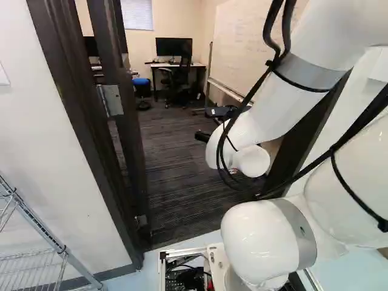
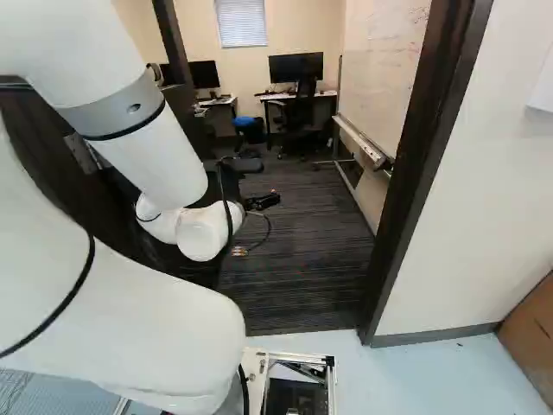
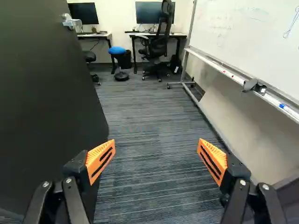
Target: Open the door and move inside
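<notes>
My gripper (image 2: 262,201) is past the door frame (image 2: 413,173), inside the doorway, at the end of the bent arm. In the wrist view the gripper (image 3: 156,156) stands open, its orange pads wide apart with only carpet visible between them. The dark door (image 3: 42,98) stands swung inward beside one finger; whether they touch I cannot tell. Its metal handle (image 3: 70,21) is farther ahead on the door face. In the left base view the door's edge (image 1: 126,121) shows with a hinge (image 1: 110,100), while the arm covers much of the door in the right base view.
A whiteboard (image 3: 252,42) with a tray and low frame lines the side opposite the door. Desks with monitors (image 2: 295,67), an office chair (image 3: 159,39) and a blue stool (image 3: 117,50) stand at the back. A wire rack (image 1: 36,224) is outside, left of the doorway.
</notes>
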Controlling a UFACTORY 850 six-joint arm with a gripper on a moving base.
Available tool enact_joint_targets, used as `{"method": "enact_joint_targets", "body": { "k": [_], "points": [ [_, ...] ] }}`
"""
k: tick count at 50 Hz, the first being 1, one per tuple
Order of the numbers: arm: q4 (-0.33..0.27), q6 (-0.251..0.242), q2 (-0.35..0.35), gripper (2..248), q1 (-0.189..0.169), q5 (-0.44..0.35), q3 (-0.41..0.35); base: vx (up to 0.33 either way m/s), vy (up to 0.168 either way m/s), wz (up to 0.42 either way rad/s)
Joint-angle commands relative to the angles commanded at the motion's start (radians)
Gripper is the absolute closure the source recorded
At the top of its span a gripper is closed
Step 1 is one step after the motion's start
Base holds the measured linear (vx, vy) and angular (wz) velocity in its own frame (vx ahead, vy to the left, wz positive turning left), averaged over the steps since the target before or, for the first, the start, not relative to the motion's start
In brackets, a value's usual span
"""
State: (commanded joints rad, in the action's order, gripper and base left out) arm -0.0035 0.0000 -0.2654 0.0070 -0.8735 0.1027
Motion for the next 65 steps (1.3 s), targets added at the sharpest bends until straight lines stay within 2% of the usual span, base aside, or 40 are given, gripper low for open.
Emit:
{"method": "enact_joint_targets", "body": {
  "k": [37, 65],
  "points": [
    [0.003, 0.000, -0.014, 3, -0.007, 0.001, -0.015, 0.004, 0.001, -0.006],
    [0.003, 0.000, -0.014, 3, -0.007, 0.001, -0.015, 0.122, -0.047, -0.003]
  ]
}}
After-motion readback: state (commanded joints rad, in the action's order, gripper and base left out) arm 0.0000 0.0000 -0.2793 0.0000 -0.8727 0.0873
